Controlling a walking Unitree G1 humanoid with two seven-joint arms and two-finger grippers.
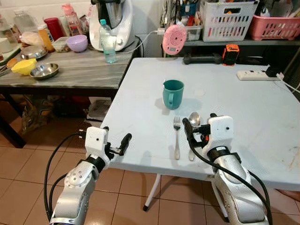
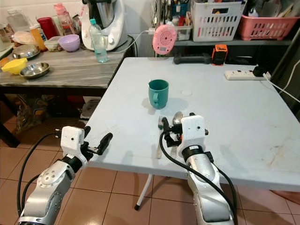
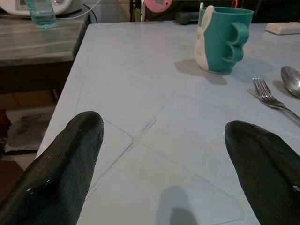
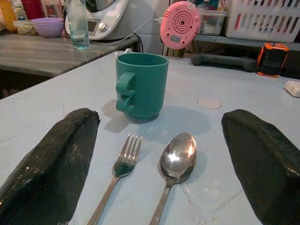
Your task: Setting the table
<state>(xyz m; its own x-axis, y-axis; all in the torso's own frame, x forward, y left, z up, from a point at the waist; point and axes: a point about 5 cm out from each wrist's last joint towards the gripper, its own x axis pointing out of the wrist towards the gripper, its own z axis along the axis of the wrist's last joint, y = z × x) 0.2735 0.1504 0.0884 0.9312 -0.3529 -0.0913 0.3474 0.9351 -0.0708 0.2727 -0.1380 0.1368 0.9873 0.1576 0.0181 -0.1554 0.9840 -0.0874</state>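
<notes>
Both silver arms reached forward from the bottom of the head views. Right gripper (image 1: 198,128) hovered over the near part of the pale blue table (image 1: 243,122), its two black fingers (image 4: 51,159) spread wide with nothing between them, one on either side of the cutlery below. Left gripper (image 1: 116,139) sat at the table's near left edge, fingers (image 3: 61,164) likewise well apart and empty, pointing across the bare tabletop.

On the table, largest first: teal mug (image 1: 173,93) upright near the centre, handle facing the robot, beyond the cutlery. Fork (image 1: 176,136) lay flat, tines toward the mug. Spoon (image 4: 176,161) lay just beside the fork on its right, bowl toward the mug, the two parallel and not touching. White power strip (image 1: 255,75) rested near the far right edge.

Grey counter (image 1: 79,70) to the left carried a water bottle (image 1: 108,42), purple bowl (image 1: 77,43) and steel bowl (image 1: 44,71)
</notes>
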